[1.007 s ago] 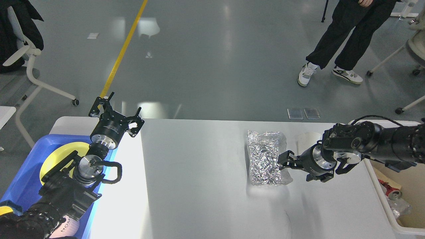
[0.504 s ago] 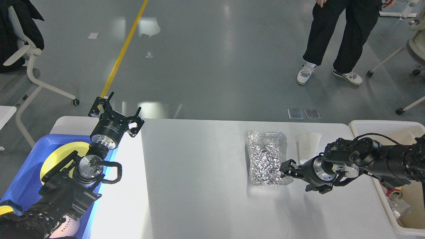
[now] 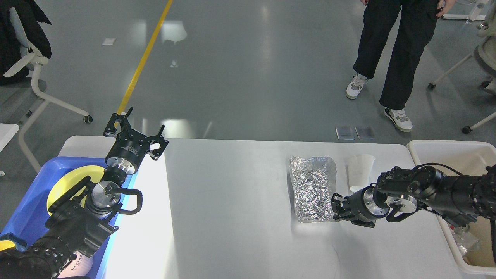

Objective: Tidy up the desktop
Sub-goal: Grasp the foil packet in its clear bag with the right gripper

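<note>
The desktop [image 3: 232,193] is a wide white-grey tabletop. A crinkled silver foil bag [image 3: 312,186] lies flat on its right half. My right gripper [image 3: 335,208] is low at the bag's near right corner, its dark fingers closed together at that edge and touching it. Just behind my right wrist stands a white cup [image 3: 360,172]. My left gripper [image 3: 135,124] is raised over the table's far left corner, open and empty, beside the blue tray [image 3: 27,209].
A yellow plate [image 3: 69,180] lies in the blue tray. A beige bin [image 3: 449,149] with some rubbish stands off the table's right end. A person [image 3: 395,46] stands on the floor beyond the table. An office chair [image 3: 31,66] is at far left.
My right gripper has dropped and moved nearer along the foil bag's right edge to its near corner, uncovering the cup. The bag has shifted slightly. The left arm has not moved. The person has stepped.
</note>
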Action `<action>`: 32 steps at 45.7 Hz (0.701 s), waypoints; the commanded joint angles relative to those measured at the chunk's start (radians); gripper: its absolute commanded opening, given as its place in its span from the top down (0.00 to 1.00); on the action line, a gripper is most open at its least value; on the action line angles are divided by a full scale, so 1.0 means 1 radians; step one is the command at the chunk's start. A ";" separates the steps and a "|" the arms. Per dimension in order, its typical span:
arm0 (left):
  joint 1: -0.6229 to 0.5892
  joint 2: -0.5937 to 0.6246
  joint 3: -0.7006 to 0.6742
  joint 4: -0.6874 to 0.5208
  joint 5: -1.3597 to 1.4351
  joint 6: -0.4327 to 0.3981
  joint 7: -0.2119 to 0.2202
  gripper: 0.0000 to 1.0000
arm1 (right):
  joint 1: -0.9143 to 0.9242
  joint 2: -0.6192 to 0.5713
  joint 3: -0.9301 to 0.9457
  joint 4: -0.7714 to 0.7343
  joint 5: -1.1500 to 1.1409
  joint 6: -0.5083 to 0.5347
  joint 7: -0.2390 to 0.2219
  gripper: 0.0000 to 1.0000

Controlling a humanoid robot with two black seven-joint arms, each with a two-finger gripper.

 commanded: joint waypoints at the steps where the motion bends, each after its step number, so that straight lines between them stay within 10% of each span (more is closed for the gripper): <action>1: 0.000 0.000 0.000 0.000 0.000 0.000 0.000 0.02 | 0.000 -0.008 0.000 0.004 0.000 0.003 0.000 1.00; 18: 0.000 0.000 0.000 0.000 0.000 0.000 0.000 0.02 | 0.179 -0.184 -0.038 0.161 -0.008 0.086 0.001 1.00; 32: 0.000 0.000 0.000 0.000 0.000 -0.002 0.000 0.02 | 0.745 -0.425 -0.259 0.572 -0.084 0.262 -0.008 1.00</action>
